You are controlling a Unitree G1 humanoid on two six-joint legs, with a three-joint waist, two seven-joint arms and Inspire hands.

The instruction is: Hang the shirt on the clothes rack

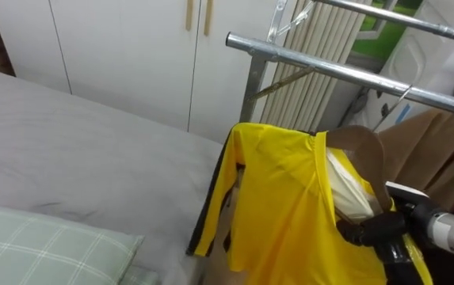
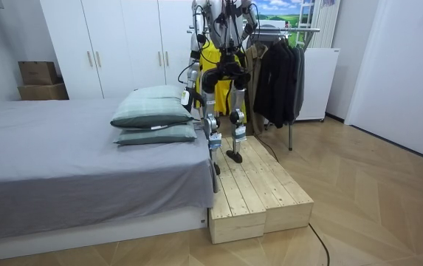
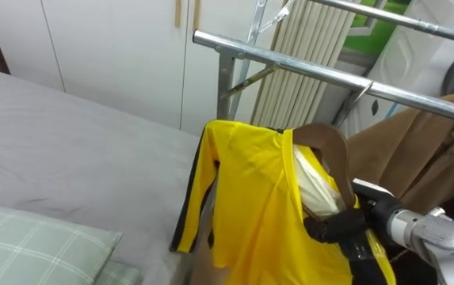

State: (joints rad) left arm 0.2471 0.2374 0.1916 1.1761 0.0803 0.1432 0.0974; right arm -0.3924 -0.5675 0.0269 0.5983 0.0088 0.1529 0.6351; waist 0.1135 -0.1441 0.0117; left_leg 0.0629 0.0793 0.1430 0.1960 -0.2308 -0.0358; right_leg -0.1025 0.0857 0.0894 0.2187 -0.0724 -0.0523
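A grey bed [image 1: 92, 158] fills the left, a checked pillow [image 1: 44, 245] at its near corner bearing a small dark tag too small to read, with white wardrobe doors [image 1: 131, 55] behind. In the room view the robot stands on a wooden platform [image 2: 259, 192] between the bed's edge and the clothes rack, its left hand [image 2: 187, 94] low on the bed side, its state impossible to tell. The rack's metal rail [image 1: 330, 71] ends open just past the bed's edge and runs bare to a hook further right. Below that bare stretch and apart from it, the yellow shirt [image 1: 282, 198] hangs on a tilted wooden hanger [image 1: 365, 150], its dark-trimmed sleeve beside the mattress edge. The right hand [image 1: 373, 229] has dark fingers curled round the hanger's lower arm. A brown coat [image 1: 440, 150] hangs close on the right.
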